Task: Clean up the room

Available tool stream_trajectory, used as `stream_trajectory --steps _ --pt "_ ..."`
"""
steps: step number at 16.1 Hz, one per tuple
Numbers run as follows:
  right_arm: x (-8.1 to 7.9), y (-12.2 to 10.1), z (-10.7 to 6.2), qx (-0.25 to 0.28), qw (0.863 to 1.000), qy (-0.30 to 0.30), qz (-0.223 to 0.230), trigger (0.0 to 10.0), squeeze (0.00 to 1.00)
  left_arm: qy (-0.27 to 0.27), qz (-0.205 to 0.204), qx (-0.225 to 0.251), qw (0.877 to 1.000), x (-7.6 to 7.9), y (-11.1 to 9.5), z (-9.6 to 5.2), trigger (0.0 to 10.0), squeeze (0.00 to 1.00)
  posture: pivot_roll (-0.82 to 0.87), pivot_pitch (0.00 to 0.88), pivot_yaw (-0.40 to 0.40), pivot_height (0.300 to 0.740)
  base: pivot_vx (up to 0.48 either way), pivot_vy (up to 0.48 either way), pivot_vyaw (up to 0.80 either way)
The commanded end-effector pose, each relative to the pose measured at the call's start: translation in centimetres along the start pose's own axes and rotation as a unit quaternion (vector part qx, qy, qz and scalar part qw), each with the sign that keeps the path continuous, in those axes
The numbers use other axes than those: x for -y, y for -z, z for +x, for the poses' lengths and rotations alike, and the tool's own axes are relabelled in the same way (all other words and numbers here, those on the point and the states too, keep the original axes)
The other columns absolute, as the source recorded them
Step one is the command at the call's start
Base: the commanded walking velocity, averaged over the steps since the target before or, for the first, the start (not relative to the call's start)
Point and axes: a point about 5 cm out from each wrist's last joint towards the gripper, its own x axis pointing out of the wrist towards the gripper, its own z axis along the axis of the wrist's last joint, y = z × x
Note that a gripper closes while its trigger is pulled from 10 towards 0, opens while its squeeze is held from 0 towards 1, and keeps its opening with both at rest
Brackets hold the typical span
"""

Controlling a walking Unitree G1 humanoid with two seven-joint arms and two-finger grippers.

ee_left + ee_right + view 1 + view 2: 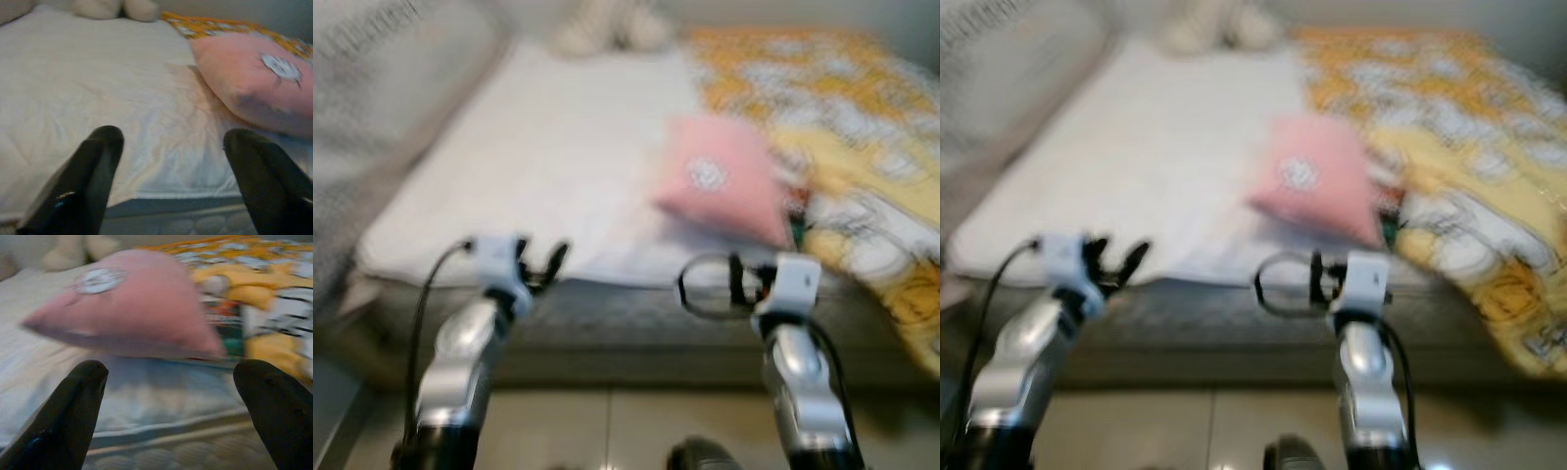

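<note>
A pink pillow (722,188) with a white round patch lies on the bed's white sheet (558,166), beside a yellow and orange patterned blanket (842,147). Both arms are raised before the bed's near edge. My left gripper (540,266) is open, short of the sheet's front edge (161,193). My right gripper (739,279) is open too, just below and in front of the pink pillow (132,308). Nothing is held between either pair of fingers. The eye views are blurred.
A pale plush toy (607,24) sits at the head of the bed. A grey padded surface (372,108) rises along the bed's left side. The mattress side (636,313) faces me, with tiled floor (607,431) below.
</note>
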Motion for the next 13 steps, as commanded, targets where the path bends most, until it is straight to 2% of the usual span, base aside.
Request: stream_trajectory --steps 1,2,5,7,9,11,12,13 --pt "0.6 -0.4 0.3 0.005 1.0 0.01 0.003 10.0 0.0 -0.03 0.008 0.003 1.0 -0.9 -0.1 -0.1 10.0 1.0 -0.09 0.0 0.06 0.714 0.0 0.0 -0.71" --pt "0.5 -0.4 0.4 0.008 1.0 0.005 -0.008 10.0 0.0 -0.031 0.039 0.003 0.999 -0.7 -0.1 -0.1 10.0 1.0 -0.09 0.0 0.058 0.714 0.0 0.0 -0.7" --pt "0.0 -0.6 0.9 0.012 1.0 -0.014 -0.022 10.0 0.0 -0.06 0.075 0.002 0.995 -1.1 -0.4 0.2 10.0 1.0 -0.08 0.0 0.056 0.714 0.0 0.0 -0.7" --pt "0.0 -0.9 2.0 -0.001 0.999 -0.031 -0.031 10.0 0.0 -0.044 0.087 0.006 0.995 -0.4 -0.2 0.2 10.0 1.0 -0.08 0.0 0.053 0.714 0.0 0.0 -0.69" --pt "-0.2 -0.7 2.2 -0.01 0.999 -0.044 -0.028 10.0 0.0 -0.034 0.078 0.02 0.996 0.1 -0.4 0.1 10.0 1.0 -0.08 0.0 0.051 0.714 0.0 0.0 -0.68" --pt "-0.2 -0.7 2.3 -0.009 0.998 -0.046 -0.031 10.0 0.0 -0.044 0.08 0.012 0.996 0.1 -0.2 0.1 10.0 1.0 -0.08 0.0 0.052 0.714 0.0 0.0 -0.67" --pt "-0.4 -0.7 2.3 -0.008 0.998 -0.05 -0.033 10.0 0.0 -0.07 0.081 -0.002 0.994 -0.2 0.2 0.2 10.0 1.0 -0.08 0.0 0.053 0.714 0.0 0.0 -0.67" --pt "-1.1 -0.9 2.4 0.003 0.997 -0.064 -0.035 10.0 0.0 -0.073 0.055 0.005 0.996 -0.4 0.2 0.2 10.0 0.0 -0.08 0.0 0.053 0.714 0.0 0.0 0.0"
